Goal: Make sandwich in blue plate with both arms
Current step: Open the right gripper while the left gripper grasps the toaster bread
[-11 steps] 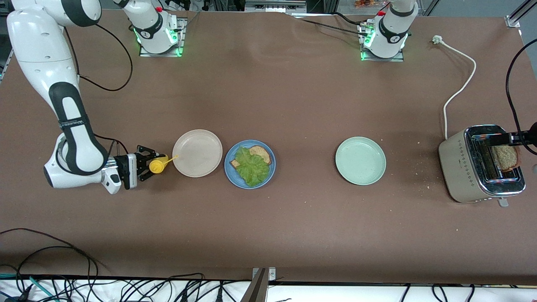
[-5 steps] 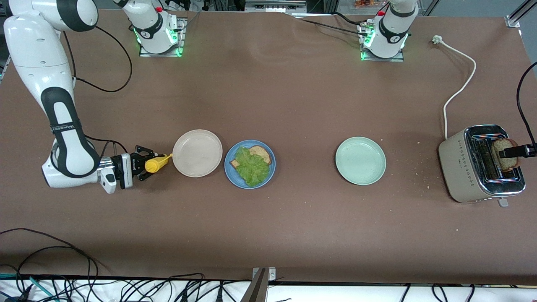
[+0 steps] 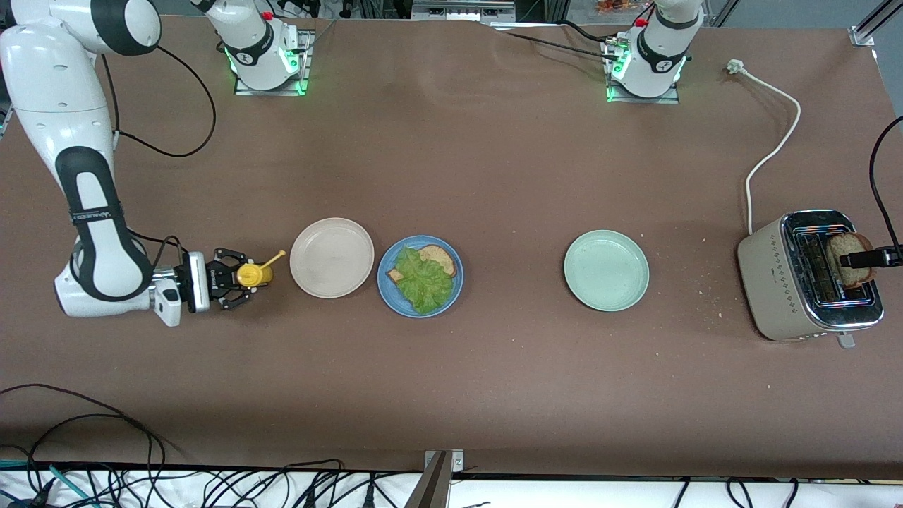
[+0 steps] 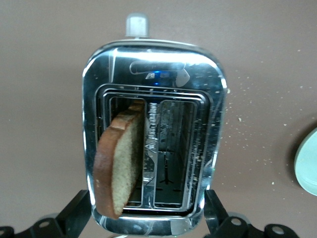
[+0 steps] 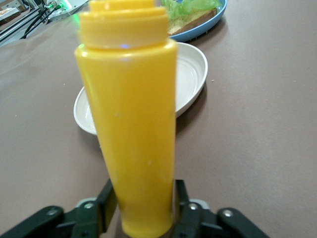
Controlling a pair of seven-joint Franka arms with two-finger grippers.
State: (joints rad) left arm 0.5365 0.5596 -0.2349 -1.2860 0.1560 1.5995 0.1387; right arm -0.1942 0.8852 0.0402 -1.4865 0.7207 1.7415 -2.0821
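A robotics lab, not a kitchen: two white arms [image 3: 85,212] are bolted to metal base plates [image 3: 270,85] on a brown-covered counter [image 3: 494,176], loose cables [image 3: 141,480] tangle along its edge, and aluminium framing [image 3: 871,21] stands at a corner.

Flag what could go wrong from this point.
The toast slice leans tilted out of the toaster slot with the left gripper open around it; it could slip or drop back. The tall yellow bottle stands beside the beige plate, the right gripper at its base; it might topple.
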